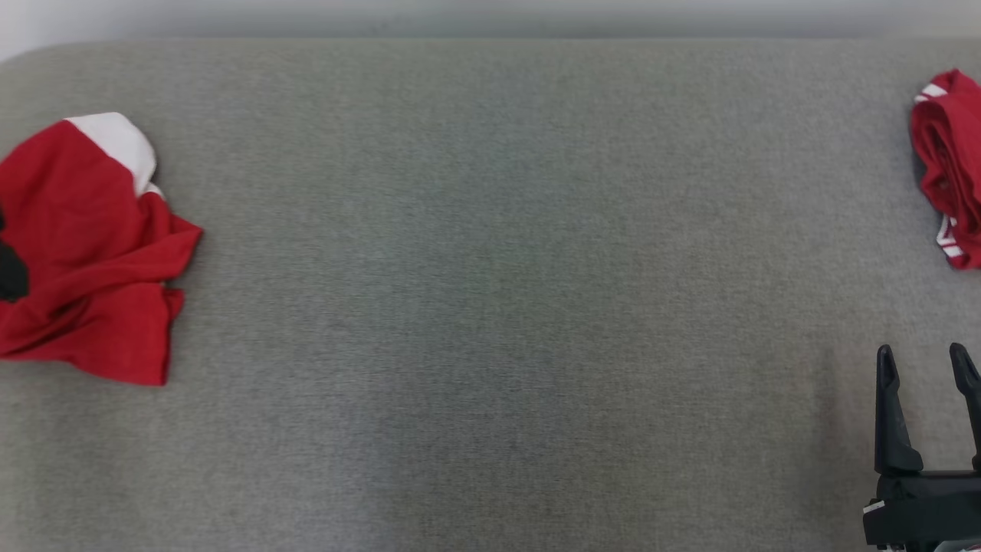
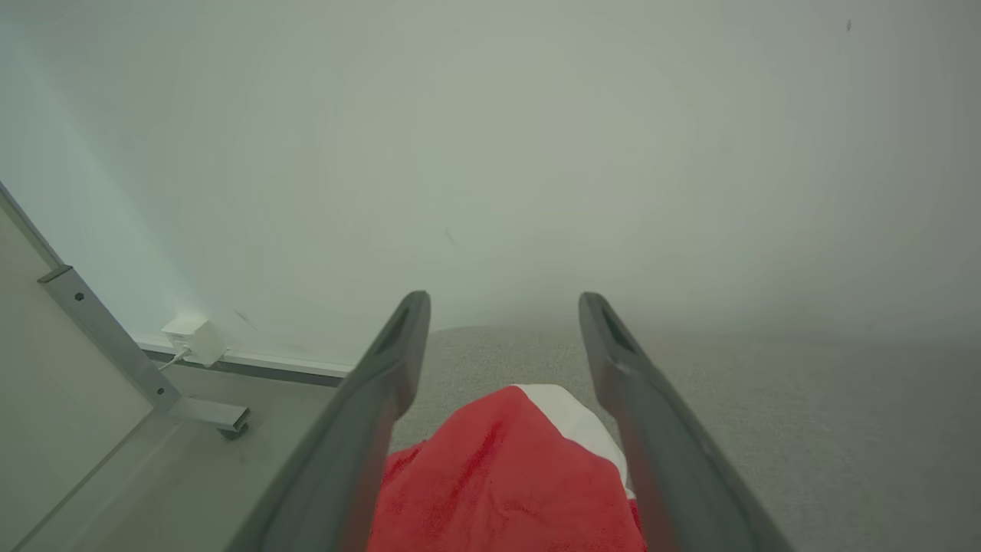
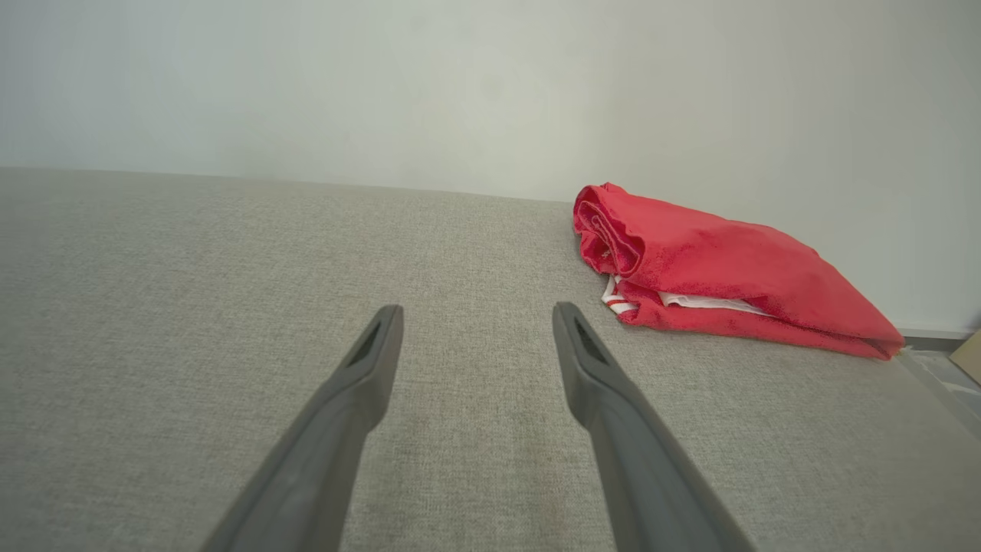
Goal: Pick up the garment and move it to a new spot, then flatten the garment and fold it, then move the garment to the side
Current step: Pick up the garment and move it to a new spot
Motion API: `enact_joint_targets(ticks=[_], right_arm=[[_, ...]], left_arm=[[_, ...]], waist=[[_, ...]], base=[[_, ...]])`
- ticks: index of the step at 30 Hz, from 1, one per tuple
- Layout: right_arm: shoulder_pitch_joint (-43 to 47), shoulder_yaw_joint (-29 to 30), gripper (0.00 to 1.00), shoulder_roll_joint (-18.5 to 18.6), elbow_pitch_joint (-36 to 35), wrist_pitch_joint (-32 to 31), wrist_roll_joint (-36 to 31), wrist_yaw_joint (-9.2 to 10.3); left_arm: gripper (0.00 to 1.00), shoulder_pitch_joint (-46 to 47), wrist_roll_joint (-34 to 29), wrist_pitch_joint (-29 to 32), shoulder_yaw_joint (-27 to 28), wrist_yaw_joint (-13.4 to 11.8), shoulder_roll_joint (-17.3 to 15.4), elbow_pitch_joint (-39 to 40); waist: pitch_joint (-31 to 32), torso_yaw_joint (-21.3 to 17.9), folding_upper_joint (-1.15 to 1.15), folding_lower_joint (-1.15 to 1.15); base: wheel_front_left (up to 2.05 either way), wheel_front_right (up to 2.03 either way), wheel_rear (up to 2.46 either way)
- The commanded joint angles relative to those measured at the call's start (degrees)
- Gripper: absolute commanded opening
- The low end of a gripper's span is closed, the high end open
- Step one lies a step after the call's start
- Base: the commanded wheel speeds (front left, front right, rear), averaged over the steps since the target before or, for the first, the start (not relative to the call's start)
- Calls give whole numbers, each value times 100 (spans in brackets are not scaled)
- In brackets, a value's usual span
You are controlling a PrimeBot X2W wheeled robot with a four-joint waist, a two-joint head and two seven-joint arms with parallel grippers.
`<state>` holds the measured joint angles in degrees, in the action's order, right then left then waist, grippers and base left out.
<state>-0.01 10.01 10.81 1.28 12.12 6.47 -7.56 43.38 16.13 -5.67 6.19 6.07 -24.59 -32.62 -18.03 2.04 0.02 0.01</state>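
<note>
Left gripper [image 2: 503, 299] has its two dark fingers spread wide apart with nothing between them. In the left wrist view they straddle the crumpled garment [image 2: 506, 475], which lies below and between them; whether they touch it cannot be told. That garment is red with a white patch [image 2: 571, 418] on its far side. In the head view it sits in a loose heap at the left edge of the grey surface [image 1: 490, 268], about halfway up that view, with its folds running toward the near side. A small dark shape [image 1: 11, 272] overlaps the heap at the frame's left border; what it is cannot be told.

Right gripper [image 1: 923, 353] is at the lower right of the head view, fingers pointing away from the robot and also parted, holding nothing. In the right wrist view it hangs above bare grey cloth, well apart from the folded garment.

A folded garment [image 3: 720, 268], red with white stripes along one edge, lies at the far right of the surface, ahead and to the right of the right gripper and near the pale wall [image 3: 383, 77].

Off the left end of the surface, the left wrist view shows the floor [image 2: 230, 452], a slanting metal leg [image 2: 107, 337] and a small white box [image 2: 193, 337] at the foot of the wall.
</note>
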Motion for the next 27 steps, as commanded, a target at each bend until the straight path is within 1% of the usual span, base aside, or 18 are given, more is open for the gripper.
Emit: enact_joint_targets(ticks=[1,4,7,13,14,16,19,23,27], right_arm=[[-58,17,100,32,-33,-9,-4,12],[-83,5,100,77,-82,-55,-38,12],[-109,-20,100,122,-120,-114,-47,12],[-107,-47,100,180,-206,-191,-41,12],[-107,-47,100,180,-206,-191,-41,12],[-98,-69,100,183,-228,-216,-43,12],[-102,-71,100,206,-240,-231,-21,12],[-147,-94,100,215,-221,-236,6,12],[-203,-128,100,212,-197,-222,23,12]], left_arm=[[100,111,15,65,-43,18,-39,-179],[100,225,10,23,-134,45,-133,-624],[100,290,98,57,-244,86,-99,-1120],[100,400,395,477,-429,127,-79,-2130],[100,400,395,477,-429,127,-79,-2130],[100,450,521,656,-509,133,-93,-2378],[100,524,741,1029,-731,134,-106,-2630],[100,549,1144,1521,-877,133,-78,-2910],[100,547,1387,1638,-1050,134,-110,-3044]], waist=[[-309,-305,-2,-1],[-308,-293,-2,-1],[-302,-273,-2,-1],[-265,-269,-2,-1],[-265,-269,-2,-1],[-256,-282,-2,-1],[-257,-296,-2,-1],[-270,-323,-2,-1],[-296,-357,-2,-1]], base=[[0,0,0],[0,0,0],[0,0,0],[0,0,0],[0,0,0],[0,0,0],[0,0,0],[0,0,0],[0,0,0]])
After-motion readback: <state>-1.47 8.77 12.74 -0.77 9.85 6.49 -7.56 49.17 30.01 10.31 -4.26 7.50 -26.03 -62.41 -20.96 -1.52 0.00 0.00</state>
